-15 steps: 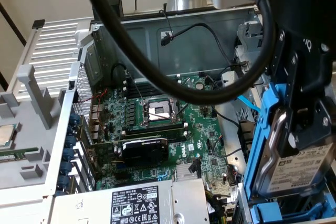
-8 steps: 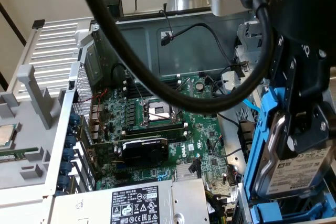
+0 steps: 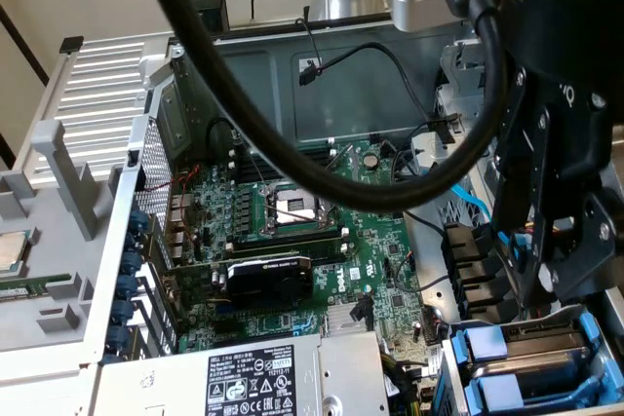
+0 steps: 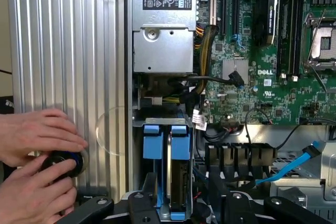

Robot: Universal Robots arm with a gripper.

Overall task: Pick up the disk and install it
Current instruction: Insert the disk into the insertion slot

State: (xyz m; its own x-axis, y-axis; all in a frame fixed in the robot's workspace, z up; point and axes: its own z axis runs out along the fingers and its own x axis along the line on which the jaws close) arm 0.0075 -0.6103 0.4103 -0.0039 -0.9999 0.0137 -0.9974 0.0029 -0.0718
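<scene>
The disk [image 4: 181, 169] stands edge-up in the drive bay of the open computer case, its blue carrier end [image 4: 179, 141] beside a second blue carrier end [image 4: 152, 142]. In the exterior view the blue carriers [image 3: 487, 346] lie in the bay at the lower right, with grey metal [image 3: 546, 350] between them. My gripper [image 4: 184, 205] hangs right over the bay. One black finger [image 4: 147, 200] is close to the carrier and the other finger [image 4: 231, 203] stands clear of it, so the jaws are open around the disk. The gripper [image 3: 551, 270] is large and black on the exterior view's right.
A person's two hands [image 4: 37, 140] hold a round black part [image 4: 63, 163] on the ribbed grey panel [image 4: 68, 51] beside the case. The grey power supply [image 4: 163, 14] sits next to the bay, with the green motherboard [image 4: 273, 77] beyond. A blue cable [image 4: 294, 166] and a thick black hose [image 3: 292, 163] lie near.
</scene>
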